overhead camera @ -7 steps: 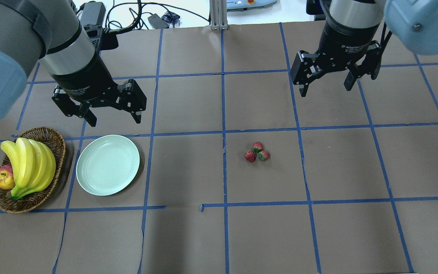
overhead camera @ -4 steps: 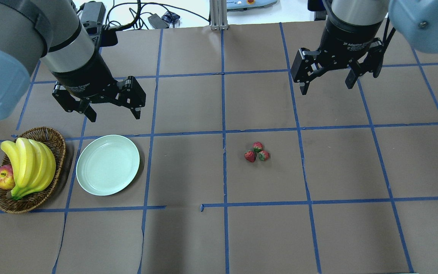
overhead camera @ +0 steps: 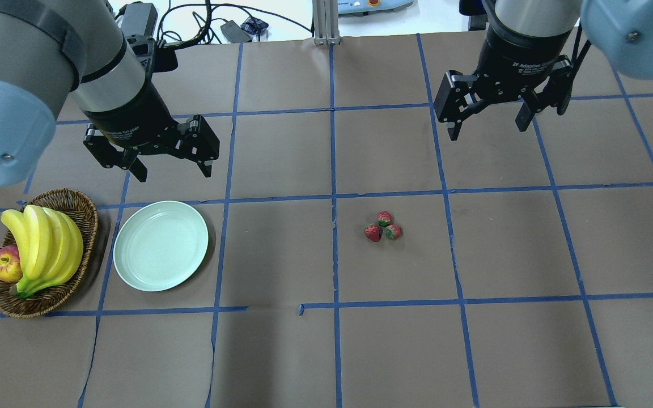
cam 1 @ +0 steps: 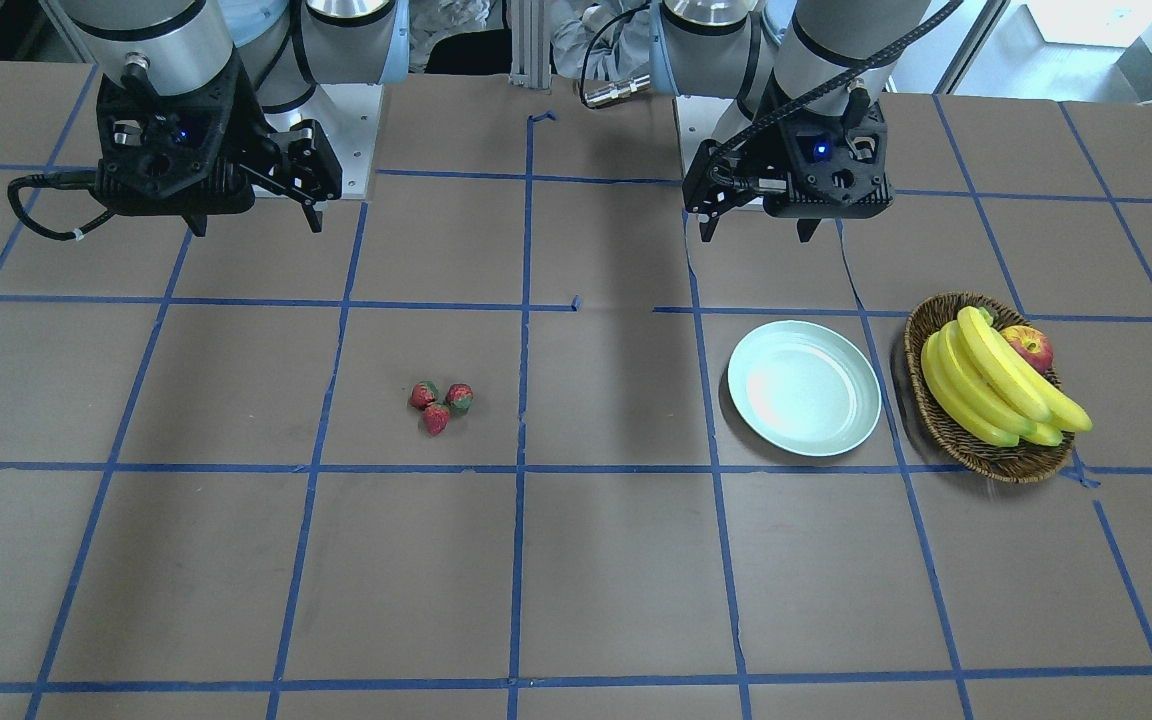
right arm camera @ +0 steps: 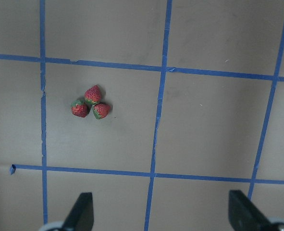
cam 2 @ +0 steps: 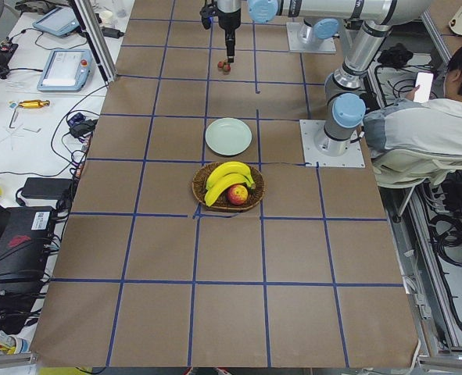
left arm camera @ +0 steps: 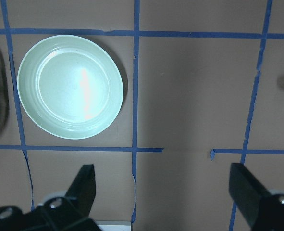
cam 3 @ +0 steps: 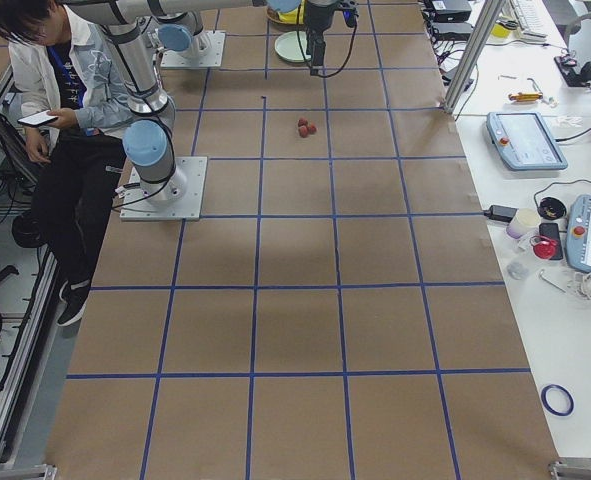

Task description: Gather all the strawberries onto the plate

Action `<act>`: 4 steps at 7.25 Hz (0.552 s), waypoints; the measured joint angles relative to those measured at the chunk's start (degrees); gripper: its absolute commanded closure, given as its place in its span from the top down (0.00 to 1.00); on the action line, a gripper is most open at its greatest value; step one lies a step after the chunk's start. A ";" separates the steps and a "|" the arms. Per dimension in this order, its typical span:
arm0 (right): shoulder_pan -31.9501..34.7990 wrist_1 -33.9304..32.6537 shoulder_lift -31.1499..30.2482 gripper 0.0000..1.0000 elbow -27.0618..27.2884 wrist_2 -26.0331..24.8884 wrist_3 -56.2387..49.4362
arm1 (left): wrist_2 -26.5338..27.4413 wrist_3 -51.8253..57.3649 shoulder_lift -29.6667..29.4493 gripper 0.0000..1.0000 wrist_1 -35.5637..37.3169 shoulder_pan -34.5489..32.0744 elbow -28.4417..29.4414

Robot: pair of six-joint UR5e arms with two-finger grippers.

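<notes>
Three strawberries (overhead camera: 383, 226) (cam 1: 441, 403) (right arm camera: 90, 102) lie bunched together on the brown table, right of its centre line in the overhead view. The pale green plate (overhead camera: 160, 254) (cam 1: 804, 402) (left arm camera: 69, 86) sits empty to the left, well apart from them. My left gripper (overhead camera: 173, 171) (cam 1: 756, 235) (left arm camera: 163, 192) hangs open above the table just beyond the plate, holding nothing. Open and empty too, my right gripper (overhead camera: 486, 131) (cam 1: 256, 228) (right arm camera: 161, 211) hovers beyond and to the right of the strawberries.
A wicker basket (overhead camera: 84, 211) (cam 1: 946, 425) with bananas (overhead camera: 43, 249) and an apple (overhead camera: 4, 265) stands just left of the plate. Cables (overhead camera: 190, 25) lie past the table's far edge. A seated person (cam 2: 426, 125) is at the robot's side.
Both arms drifted slightly. The left gripper shifted a little; the right gripper barely moved. Both stayed open, and the strawberries and plate did not move.
</notes>
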 measured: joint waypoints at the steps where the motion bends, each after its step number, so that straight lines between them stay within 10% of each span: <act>1: 0.06 -0.04 -0.04 1.00 -0.08 0.33 -0.14 | -0.03 0.10 -0.01 1.00 0.18 -0.01 -0.15; 4: 0.08 -0.07 0.00 1.00 -0.39 0.38 -0.50 | -0.25 0.27 -0.13 1.00 0.22 -0.02 -0.37</act>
